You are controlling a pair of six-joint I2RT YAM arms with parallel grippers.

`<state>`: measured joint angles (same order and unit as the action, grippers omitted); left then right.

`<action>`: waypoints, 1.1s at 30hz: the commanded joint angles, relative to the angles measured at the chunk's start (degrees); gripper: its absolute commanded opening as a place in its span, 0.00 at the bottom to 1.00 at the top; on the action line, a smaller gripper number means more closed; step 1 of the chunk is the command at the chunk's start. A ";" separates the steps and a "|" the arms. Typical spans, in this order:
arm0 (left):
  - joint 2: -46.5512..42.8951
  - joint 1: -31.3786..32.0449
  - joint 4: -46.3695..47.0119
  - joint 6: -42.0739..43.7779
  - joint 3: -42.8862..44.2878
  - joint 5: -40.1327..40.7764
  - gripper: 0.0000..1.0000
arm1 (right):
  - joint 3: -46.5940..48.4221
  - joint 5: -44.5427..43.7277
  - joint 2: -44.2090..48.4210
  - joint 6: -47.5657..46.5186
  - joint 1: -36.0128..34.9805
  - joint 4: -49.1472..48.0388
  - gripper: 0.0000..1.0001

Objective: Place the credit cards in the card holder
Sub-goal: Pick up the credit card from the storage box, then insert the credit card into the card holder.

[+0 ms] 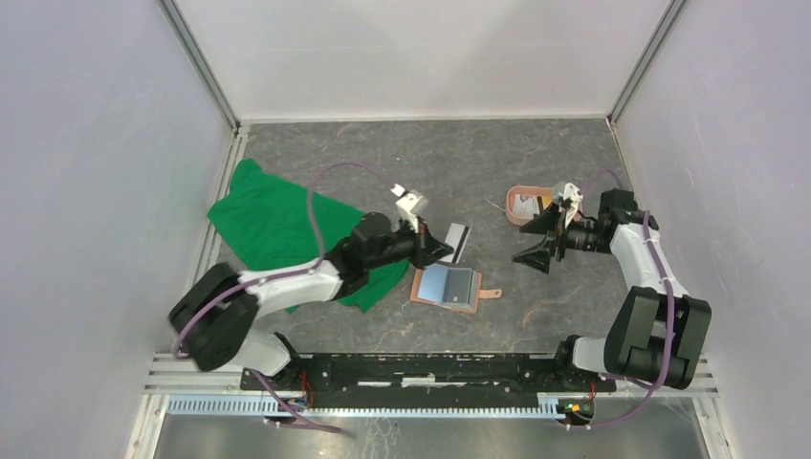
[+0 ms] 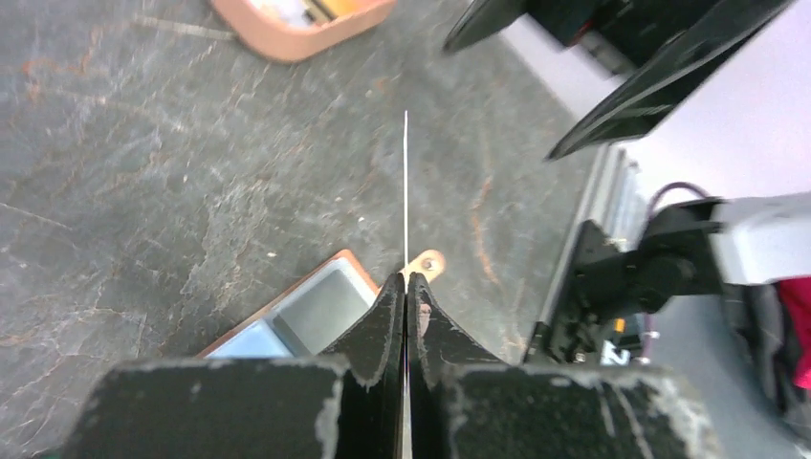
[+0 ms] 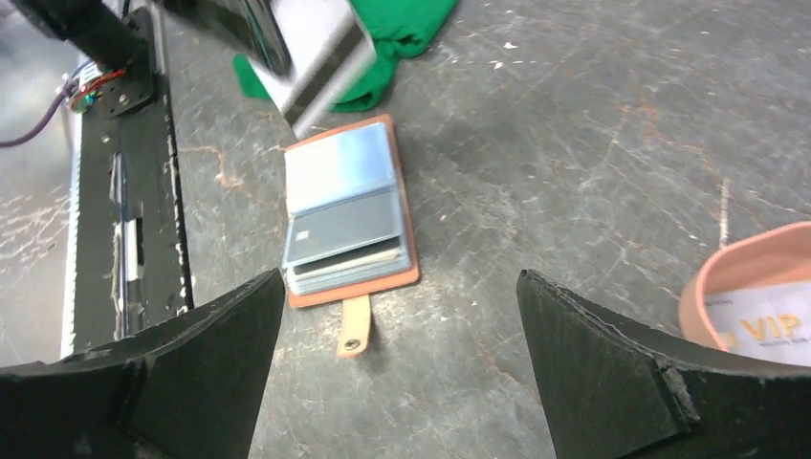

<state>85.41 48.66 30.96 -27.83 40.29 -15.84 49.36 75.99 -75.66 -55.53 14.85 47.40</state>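
the left gripper (image 2: 405,292) is clamped tight on one credit card (image 2: 405,182), which the left wrist view shows edge-on as a hairline sticking straight out past the fingertips. from the right wrist view it is a pale card with a dark stripe, hanging in the air close to the end of the card holder (image 3: 349,215) away from its snap strap (image 3: 354,325). the card holder lies open and flat on the stone-patterned table (image 1: 383,163), blue-grey pockets up, with what look like card edges showing in the lower pockets. the right gripper (image 1: 529,242) stands wide apart, holding nothing, between the holder and the salmon-pink tray (image 3: 712,287), where a pale card marked vip (image 3: 765,325) lies. the card looks light, stiff and slick, so a pinch across one end, leaving most of its length free, suits sliding it in. the soft, light holder would likely skid or fold under the push, so pressing down on a bare leather edge seems wise.
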 commanded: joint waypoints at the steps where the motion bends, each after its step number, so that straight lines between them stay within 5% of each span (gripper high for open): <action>1: -11.59 -3.60 1.51 -2.85 -5.09 -8.76 0.07 | -0.79 1.86 0.06 -30.97 -3.47 20.15 0.98; 4: -16.66 -6.25 0.50 -5.07 -9.19 -12.67 0.14 | -0.88 -0.20 -1.20 -37.67 -9.59 23.55 0.98; 7: -18.78 -8.45 1.03 -7.72 -12.61 -16.78 0.10 | -0.67 -2.45 -2.01 -35.75 -17.61 20.66 0.85; 10: -18.52 -10.21 3.90 -11.22 -15.62 -20.06 0.09 | -2.06 -8.80 -1.12 -14.64 -23.74 3.59 0.68; 12: -17.70 -10.85 5.87 -13.98 -17.20 -21.41 0.07 | -4.60 -16.20 0.96 0.04 -27.59 -10.27 0.65; 14: -16.83 -11.11 7.14 -15.45 -17.88 -22.21 0.05 | -5.82 -20.03 2.52 4.83 -29.78 -15.62 0.64; 21: -11.09 -11.32 15.07 -20.60 -19.53 -23.49 0.02 | -4.64 -19.70 -2.45 7.61 -30.27 -14.94 0.30; 26: -2.91 -11.88 29.94 -30.95 -23.10 -23.50 0.02 | -3.40 -16.61 -4.45 2.52 -30.47 -9.96 0.17; 29: 0.62 -11.92 37.41 -34.62 -25.50 -21.06 0.02 | -4.61 -16.50 -4.75 5.36 -31.51 -13.16 0.00; 33: 4.34 -11.90 42.31 -35.45 -27.53 -17.51 0.02 | -5.47 -19.68 -6.16 10.21 -34.87 -17.17 0.00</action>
<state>87.37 36.97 60.80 -58.24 14.06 -36.42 43.72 57.23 -80.51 -49.19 -17.37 34.06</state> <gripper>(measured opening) 0.034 0.006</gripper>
